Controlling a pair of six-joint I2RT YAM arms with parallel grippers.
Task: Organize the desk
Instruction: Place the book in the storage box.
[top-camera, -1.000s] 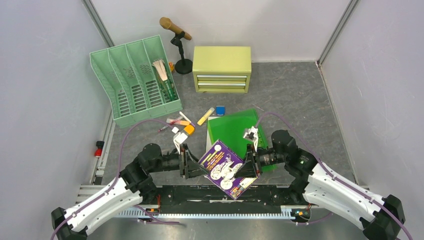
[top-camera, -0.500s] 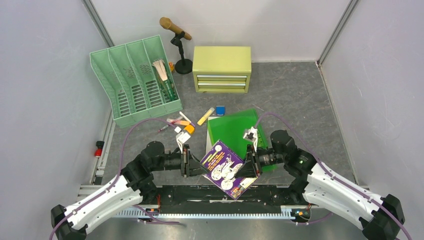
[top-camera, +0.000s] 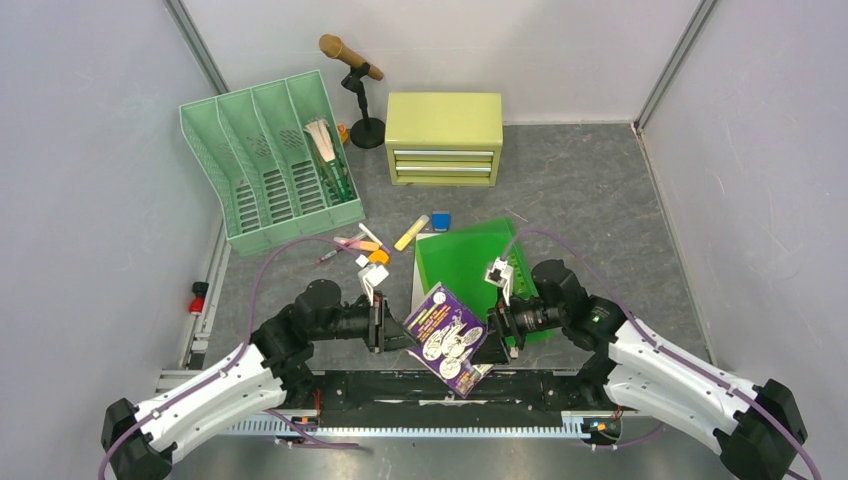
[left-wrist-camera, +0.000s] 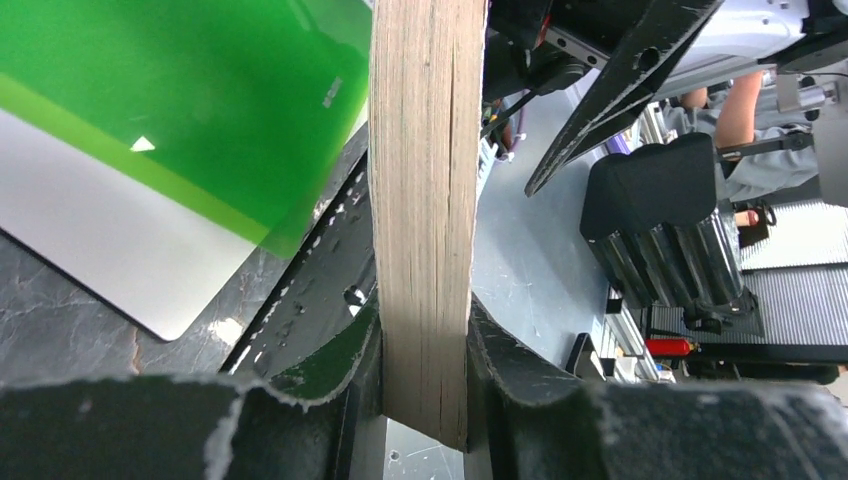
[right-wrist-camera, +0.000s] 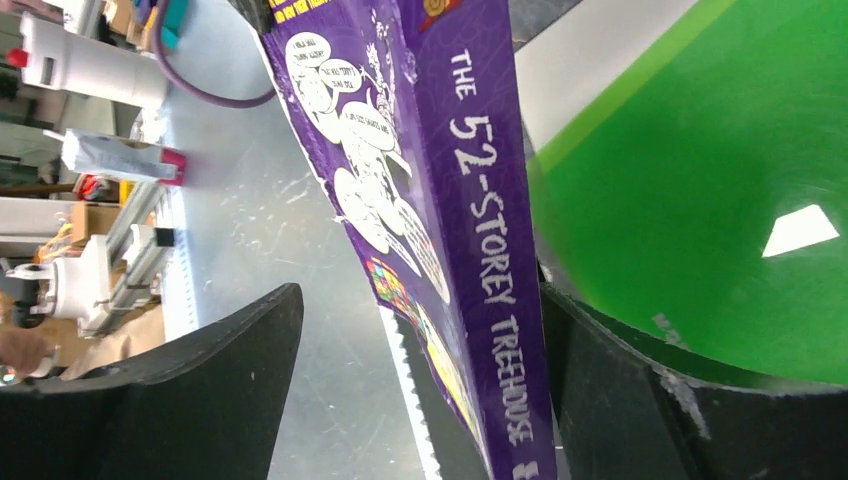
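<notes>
**Room:** pale walls (top-camera: 90, 200) on three sides, metal posts in the rear corners.

**Desk** (top-camera: 580, 190): dark grey, stone-veined top. Fills the floor between the walls, from the arm bases to the back wall. Right half mostly bare.

**Rack** (top-camera: 270, 160): mint green, 4 slots, rear left, angled. Rightmost slot holds pale sticks and pens.

**Cabinet** (top-camera: 444, 135): yellow-green, 2 drawers, rear centre, drawers closed.

**Folder** (top-camera: 465, 255): translucent green, flat at desk centre, over a white sheet (left-wrist-camera: 110, 250).

**Book** (top-camera: 447, 338): purple cover, held off the desk at the near edge between both arms, tilted.

**Mic** (top-camera: 350, 57): tan head on a black stand, between rack and cabinet.

**Smalls:** yellow stick (top-camera: 410, 232), blue cube (top-camera: 441, 221), orange piece (top-camera: 379, 256) and pens, loose between rack and folder. Red item (top-camera: 199, 296) off the desk's left edge.

**L gripper** (left-wrist-camera: 425, 340): clamped on the book's page edge.

**R gripper** (right-wrist-camera: 420, 330): fingers spread wide about the spine, with a clear gap on one side.
</notes>
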